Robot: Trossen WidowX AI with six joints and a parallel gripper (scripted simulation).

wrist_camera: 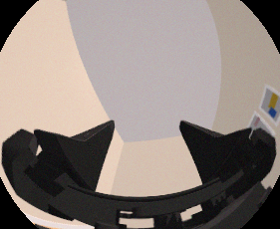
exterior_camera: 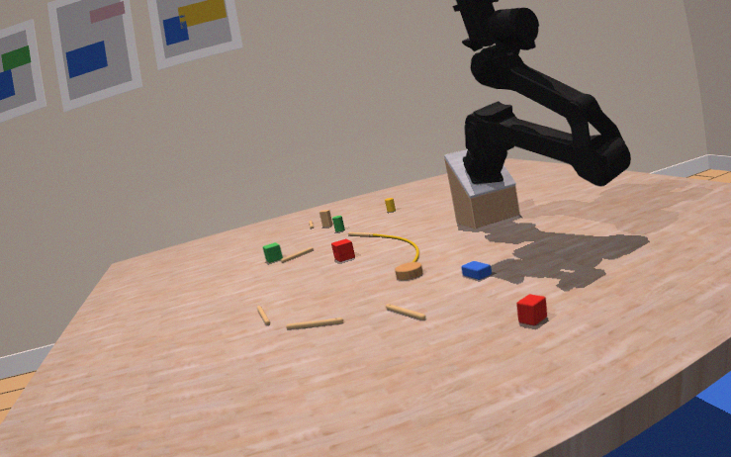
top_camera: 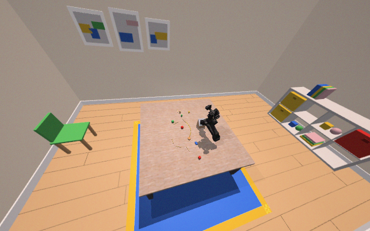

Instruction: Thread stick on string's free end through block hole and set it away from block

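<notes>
The small tan wooden block (top_camera: 179, 111) (exterior_camera: 325, 219) stands at the back of the table; its hole cannot be made out. The round wooden button (top_camera: 189, 138) (exterior_camera: 409, 271) lies nearer the middle. The yellow string (top_camera: 190, 130) (exterior_camera: 417, 248) curves back from it over the table. The thin stick on its end (top_camera: 183, 120) (exterior_camera: 359, 234) lies flat, in front of the block and to its right in the exterior view, apart from it. My gripper (wrist_camera: 147, 123) is open and empty, raised high above the table; its tips are out of frame in the exterior view.
A green cylinder (top_camera: 181, 115) (exterior_camera: 338, 224) stands close beside the block. A red cube (exterior_camera: 342, 250), green cube (exterior_camera: 272, 252) and loose stick (exterior_camera: 297, 254) lie in front. A yellow cylinder (exterior_camera: 390, 205), blue block (exterior_camera: 476, 270), second red cube (exterior_camera: 531, 310) and several other loose sticks are spread about.
</notes>
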